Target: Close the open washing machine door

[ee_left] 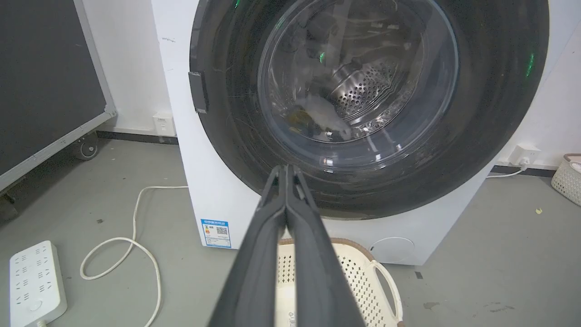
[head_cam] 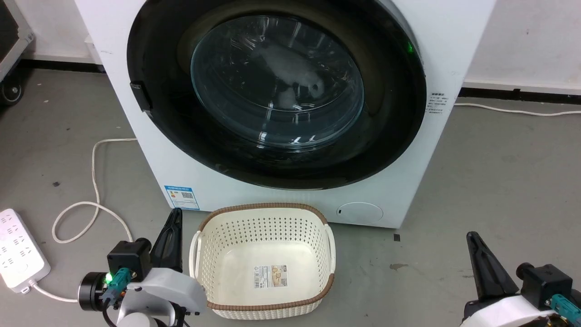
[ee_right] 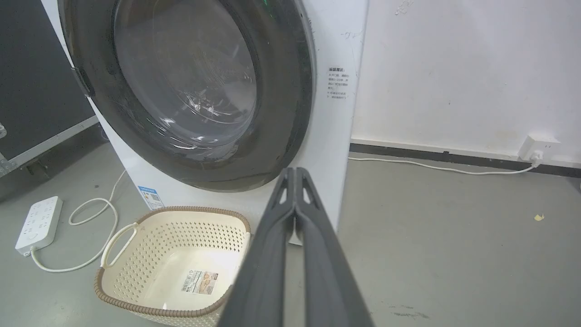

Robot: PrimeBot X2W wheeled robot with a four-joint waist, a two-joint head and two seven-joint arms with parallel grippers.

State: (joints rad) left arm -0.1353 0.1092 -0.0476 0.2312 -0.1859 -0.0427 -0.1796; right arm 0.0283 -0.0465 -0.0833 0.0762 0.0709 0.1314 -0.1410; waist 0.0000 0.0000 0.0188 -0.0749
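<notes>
The washing machine door (head_cam: 277,91) is a glossy black round door with a clear glass bowl. It lies flat against the front of the white washing machine (head_cam: 254,196), with no gap showing at its rim. Through the glass (ee_left: 363,91) I see the steel drum and something pale inside. My left gripper (head_cam: 176,213) hangs low at the left, shut and holding nothing, fingers (ee_left: 286,169) pointing at the door's lower edge. My right gripper (head_cam: 473,236) hangs low at the right, also shut and holding nothing (ee_right: 295,170), well short of the door (ee_right: 181,91).
A cream perforated basket (head_cam: 272,206) with a brown rim stands on the floor right in front of the machine, between my arms. A white power strip (head_cam: 18,247) and looped cable (head_cam: 95,181) lie to the left. A wheeled cart (ee_left: 86,147) stands at the far left.
</notes>
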